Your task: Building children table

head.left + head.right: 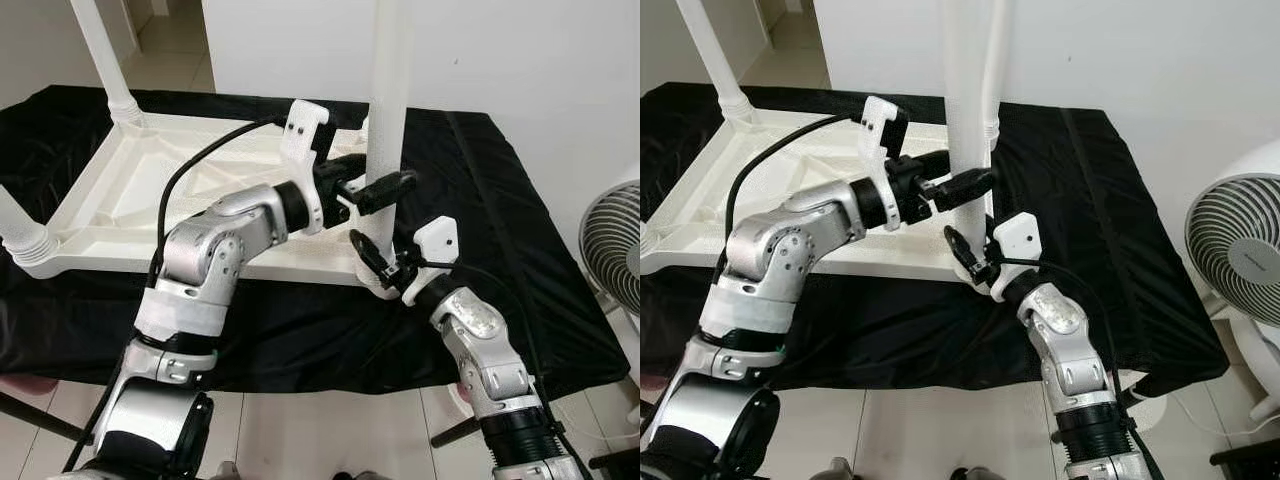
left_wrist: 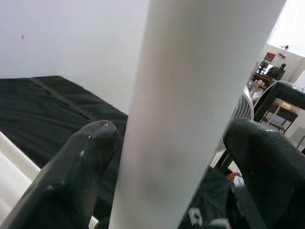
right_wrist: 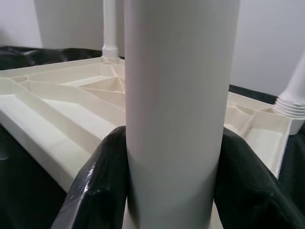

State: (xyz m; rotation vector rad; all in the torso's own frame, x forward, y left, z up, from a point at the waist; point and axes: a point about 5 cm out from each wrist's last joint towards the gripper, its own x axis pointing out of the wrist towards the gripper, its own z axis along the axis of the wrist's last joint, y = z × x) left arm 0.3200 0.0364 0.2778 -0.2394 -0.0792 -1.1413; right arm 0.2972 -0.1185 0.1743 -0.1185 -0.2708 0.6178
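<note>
The right gripper [image 1: 372,262] clamps the near right leg [image 1: 388,110] low down; the left gripper [image 1: 385,186] straddles it, fingers apart. Other legs [image 1: 105,60] already stand on the upturned tabletop [image 1: 110,215]; this one is probably being seated.

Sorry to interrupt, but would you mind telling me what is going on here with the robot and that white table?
The robot is fitting a leg to an upturned white plastic table lying on a black cloth. Both grippers are on the same upright white leg at the table's near corner: the right gripper is closed around it low down, near the socket, and the left gripper straddles it higher up. Other legs already stand at other corners. A white fan stands to the right.
</note>
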